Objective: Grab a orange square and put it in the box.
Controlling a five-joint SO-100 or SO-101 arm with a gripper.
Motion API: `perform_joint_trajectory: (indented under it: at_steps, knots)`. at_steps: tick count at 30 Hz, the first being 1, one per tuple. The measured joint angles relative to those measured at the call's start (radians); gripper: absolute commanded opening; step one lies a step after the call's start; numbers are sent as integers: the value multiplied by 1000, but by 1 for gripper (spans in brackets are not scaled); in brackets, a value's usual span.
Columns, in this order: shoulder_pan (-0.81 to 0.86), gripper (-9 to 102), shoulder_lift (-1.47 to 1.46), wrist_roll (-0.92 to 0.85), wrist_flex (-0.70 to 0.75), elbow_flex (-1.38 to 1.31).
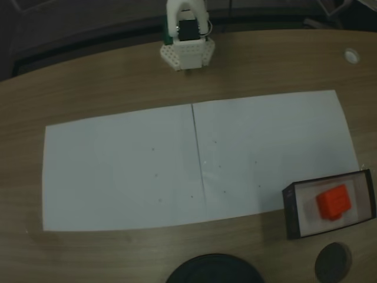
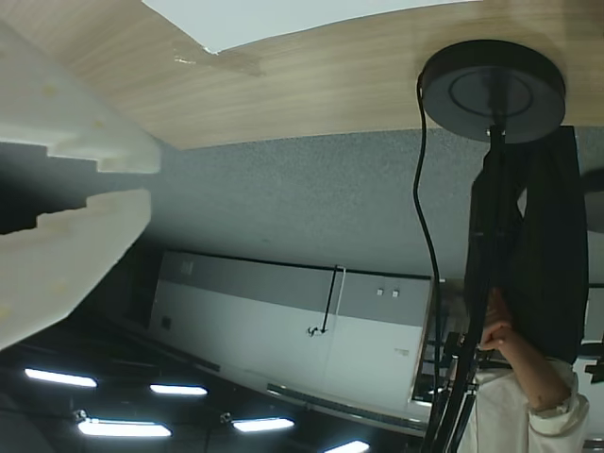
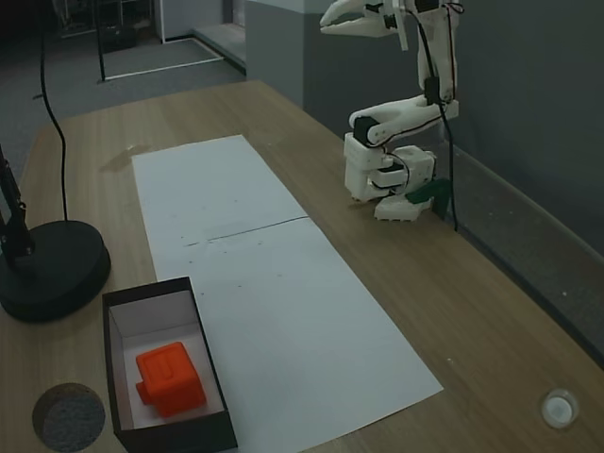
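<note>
The orange square lies inside the box, a black-walled tray with a white floor at the lower right of the paper. In the other fixed view the orange square rests on the floor of the box, near its front end. The arm is folded back over its base at the table's far edge. My gripper is raised high above the table and far from the box. In the wrist view my gripper is at the left edge, its white fingers closed together on nothing.
Two white paper sheets cover the table's middle. A big round black stand base and a small dark disc sit beside the box. A small white cap lies near a corner. A person's hand is behind the stand pole.
</note>
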Motion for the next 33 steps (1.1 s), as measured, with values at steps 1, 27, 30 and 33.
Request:
perform_joint_trajectory:
  at_steps: [1, 27, 30, 33]
  knots:
    - [0, 0, 20, 0, 0, 21]
    - [-48, 0, 434, -3, -112, 514]
    - [-48, 0, 434, -3, -158, 558]
    - [-48, 0, 434, -3, -239, 640]
